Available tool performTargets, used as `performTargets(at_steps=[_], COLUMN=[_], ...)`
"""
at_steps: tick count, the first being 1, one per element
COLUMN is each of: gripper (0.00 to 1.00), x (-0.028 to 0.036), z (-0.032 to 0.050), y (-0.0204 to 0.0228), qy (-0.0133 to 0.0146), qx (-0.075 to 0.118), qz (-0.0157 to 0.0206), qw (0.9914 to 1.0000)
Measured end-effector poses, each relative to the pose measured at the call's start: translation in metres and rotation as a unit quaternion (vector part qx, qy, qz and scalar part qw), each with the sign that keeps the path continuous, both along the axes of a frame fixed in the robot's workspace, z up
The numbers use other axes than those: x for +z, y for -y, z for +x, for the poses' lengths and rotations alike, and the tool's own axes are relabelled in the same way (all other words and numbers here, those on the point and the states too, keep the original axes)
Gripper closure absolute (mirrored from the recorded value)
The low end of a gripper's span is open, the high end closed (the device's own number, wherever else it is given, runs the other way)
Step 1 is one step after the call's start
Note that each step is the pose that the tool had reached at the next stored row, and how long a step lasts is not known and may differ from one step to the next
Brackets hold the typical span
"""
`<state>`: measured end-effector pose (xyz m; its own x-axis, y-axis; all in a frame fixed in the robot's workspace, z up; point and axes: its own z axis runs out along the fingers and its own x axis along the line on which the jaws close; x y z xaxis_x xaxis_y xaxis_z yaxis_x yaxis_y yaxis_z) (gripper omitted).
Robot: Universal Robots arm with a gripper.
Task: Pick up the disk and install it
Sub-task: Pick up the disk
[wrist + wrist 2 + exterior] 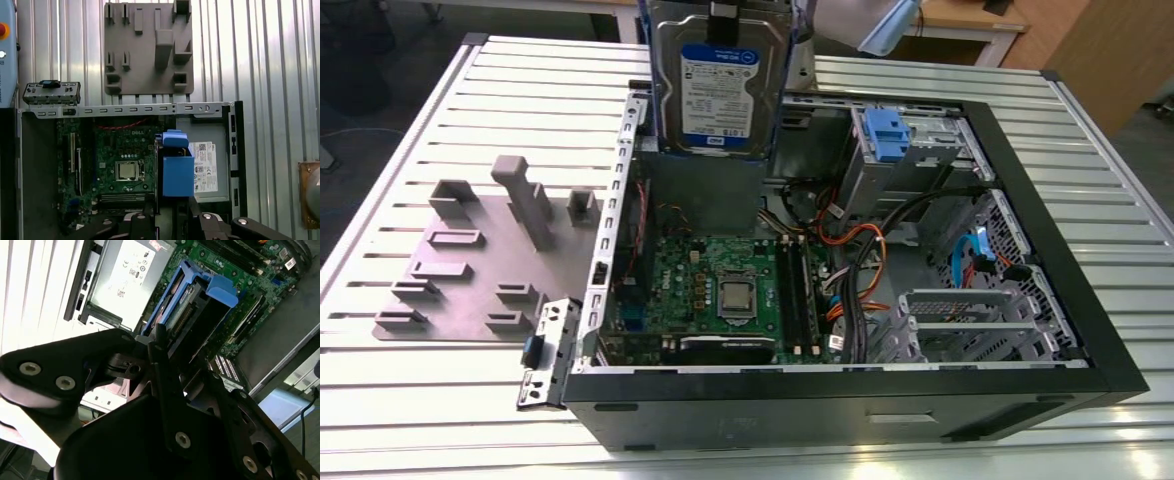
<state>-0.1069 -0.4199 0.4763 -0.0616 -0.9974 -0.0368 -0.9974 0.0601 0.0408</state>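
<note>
Exterior view: disk (720,90) hangs upright above open case (787,410), well clear of motherboard (720,280). Pincer (162,345) clenched on disk's blue carrier edge. Judged: hold square, no swing, mind cables (854,245).

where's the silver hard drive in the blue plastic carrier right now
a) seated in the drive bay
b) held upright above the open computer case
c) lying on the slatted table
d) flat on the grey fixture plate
b: in the exterior view the silver hard drive in its blue plastic carrier stands upright in the air over the open black computer case, and in the first wrist view the end effector grips the carrier.
</note>
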Motion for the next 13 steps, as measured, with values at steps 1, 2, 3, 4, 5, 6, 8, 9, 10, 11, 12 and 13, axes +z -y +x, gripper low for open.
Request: performTargets(at_steps=[1,2,3,4,5,6,8,9,10,11,12,13], gripper=[0.65,0.65,0.65,0.65,0.65,0.65,0.65,0.65,0.65,0.65,0.65,0.65], x=[0.0000,0.0000,-0.0001,-0.0001,-0.0001,-0.0002,-0.0002,-0.0002,-0.0003,-0.0003,-0.0003,-0.0004], z=[0.0033,0.0069,0.0107,0.0146,0.0186,0.0231,0.0317,0.0362,0.0407,0.0452,0.0497,0.0545], y=[0.0000,0.0000,0.0000,0.0000,0.0000,0.0000,0.0000,0.0000,0.0000,0.0000,0.0000,0.0000], qy=[-0.0002,-0.0005,-0.0007,-0.0010,-0.0013,-0.0016,-0.0022,-0.0025,-0.0029,-0.0033,-0.0036,-0.0039], qx=[0.000,0.000,0.000,0.000,0.000,0.000,0.000,0.000,0.000,0.000,0.000,0.000], qz=[0.0000,0.0000,0.0000,0.0000,0.0001,0.0000,0.0001,0.0001,0.0000,0.0000,0.0001,0.0001], qw=[1.00000,1.00000,1.00000,1.00000,1.00000,1.00000,1.00000,1.00000,1.00000,0.99999,0.99999,0.99999])
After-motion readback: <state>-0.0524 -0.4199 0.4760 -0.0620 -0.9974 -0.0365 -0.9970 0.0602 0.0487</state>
